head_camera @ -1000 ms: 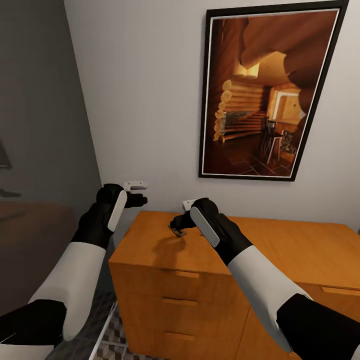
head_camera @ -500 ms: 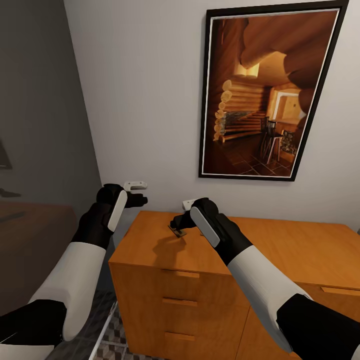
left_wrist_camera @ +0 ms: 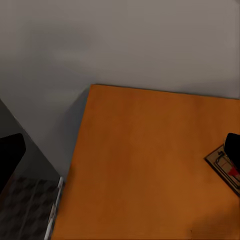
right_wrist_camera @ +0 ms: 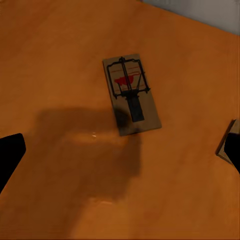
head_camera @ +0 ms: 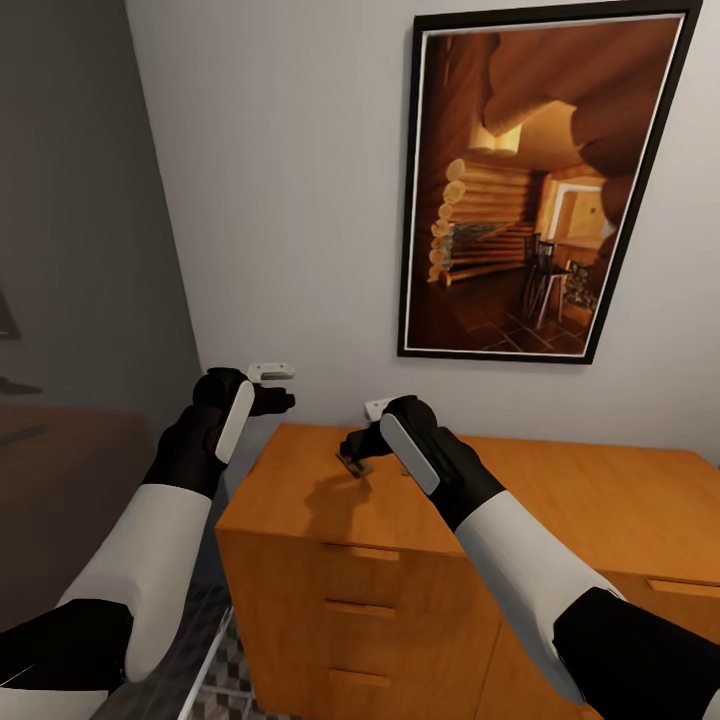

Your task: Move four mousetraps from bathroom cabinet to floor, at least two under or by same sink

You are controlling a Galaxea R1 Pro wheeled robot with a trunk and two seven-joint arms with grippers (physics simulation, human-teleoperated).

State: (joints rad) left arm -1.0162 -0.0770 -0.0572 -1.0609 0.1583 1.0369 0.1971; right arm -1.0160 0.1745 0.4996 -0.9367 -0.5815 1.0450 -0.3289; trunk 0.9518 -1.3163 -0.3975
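Note:
One mousetrap (right_wrist_camera: pixel 131 94), a flat brown board with dark wire and a red patch, lies on top of the orange-brown cabinet (head_camera: pixel 560 500). It is also visible as the mousetrap (head_camera: pixel 353 464) and the mousetrap (left_wrist_camera: pixel 222 169). My right gripper (head_camera: pixel 355 445) hovers just above it, open and holding nothing, its black fingertips (right_wrist_camera: pixel 10 155) spread wide. The edge of a second mousetrap (right_wrist_camera: pixel 224 145) peeks out beside one finger. My left gripper (head_camera: pixel 280 392) is open and empty, held off the cabinet's left end near the wall.
A large framed cabin picture (head_camera: pixel 530 180) hangs on the wall above the cabinet. Cube-patterned floor tiles (head_camera: pixel 225 680) show beside the cabinet's left end. A dark grey wall (head_camera: pixel 70 250) closes the left side. Drawer fronts with bar handles (head_camera: pixel 350 607) face me.

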